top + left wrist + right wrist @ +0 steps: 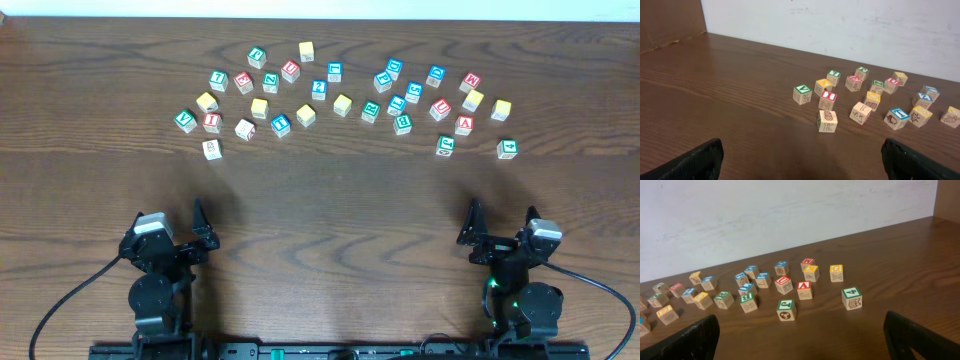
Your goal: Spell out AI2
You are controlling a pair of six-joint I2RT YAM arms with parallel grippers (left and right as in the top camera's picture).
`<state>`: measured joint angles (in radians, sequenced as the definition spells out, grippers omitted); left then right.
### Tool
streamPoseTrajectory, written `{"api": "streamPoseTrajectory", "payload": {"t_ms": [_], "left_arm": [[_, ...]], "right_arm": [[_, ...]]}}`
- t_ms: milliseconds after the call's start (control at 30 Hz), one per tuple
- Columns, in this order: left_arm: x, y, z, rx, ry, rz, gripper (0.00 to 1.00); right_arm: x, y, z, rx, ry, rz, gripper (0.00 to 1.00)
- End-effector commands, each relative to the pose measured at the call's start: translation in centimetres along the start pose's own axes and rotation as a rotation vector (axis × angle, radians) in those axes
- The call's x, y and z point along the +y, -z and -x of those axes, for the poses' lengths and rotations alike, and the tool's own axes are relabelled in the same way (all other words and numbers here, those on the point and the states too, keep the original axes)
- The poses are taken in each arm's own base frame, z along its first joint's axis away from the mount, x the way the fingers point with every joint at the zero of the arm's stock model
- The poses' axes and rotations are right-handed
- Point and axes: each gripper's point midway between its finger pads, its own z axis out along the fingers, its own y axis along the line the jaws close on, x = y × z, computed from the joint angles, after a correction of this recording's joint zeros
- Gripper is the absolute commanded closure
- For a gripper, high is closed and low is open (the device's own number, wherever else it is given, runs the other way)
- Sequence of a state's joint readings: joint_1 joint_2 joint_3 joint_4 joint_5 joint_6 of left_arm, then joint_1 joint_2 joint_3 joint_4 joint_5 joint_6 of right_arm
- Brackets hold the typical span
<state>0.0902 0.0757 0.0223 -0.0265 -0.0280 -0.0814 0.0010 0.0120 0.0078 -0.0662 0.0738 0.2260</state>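
Wooden blocks lie scattered — spelling not begun. Left gripper and right gripper: fingers spread wide, holding nothing. Likely next — reach for the red A block.

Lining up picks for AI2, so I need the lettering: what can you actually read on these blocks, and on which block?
"A": top of the red A block
"I": top of the red I block
"V": top of the green V block
"4": top of the green 4 block
"2", faint, overhead only: the blue 2 block
Much of the rest is too small or blurred to read.
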Motion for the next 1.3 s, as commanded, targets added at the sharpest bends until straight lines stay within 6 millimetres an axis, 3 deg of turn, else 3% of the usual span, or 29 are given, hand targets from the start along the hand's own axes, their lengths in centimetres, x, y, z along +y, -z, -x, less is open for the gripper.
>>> {"api": "streamPoseTrajectory", "payload": {"t_ms": [0,733,867,1100,1267], "left_arm": [[0.3,0.0,-0.7,0.03,0.007,0.016,0.01],[0.3,0.0,-0.7,0.03,0.007,0.016,0.01],[-1.4,0.1,-0.6,0.033,0.009,-0.084,0.0],[-1.4,-0.2,1.5,0.072,0.003,-0.06,0.01],[-1.9,-2.0,3.4,0.173,-0.001,-0.047,0.01]], "right_arm": [[-0.1,0.0,-0.1,0.0,0.006,-0.004,0.01],[-0.2,0.0,-0.1,0.001,0.006,-0.004,0.01],[-0.1,0.0,-0.1,0.0,0.006,-0.004,0.01],[-0.1,0.0,-0.1,0.0,0.006,-0.004,0.01],[-0.1,0.0,-0.1,0.001,0.006,-0.004,0.01]]}}
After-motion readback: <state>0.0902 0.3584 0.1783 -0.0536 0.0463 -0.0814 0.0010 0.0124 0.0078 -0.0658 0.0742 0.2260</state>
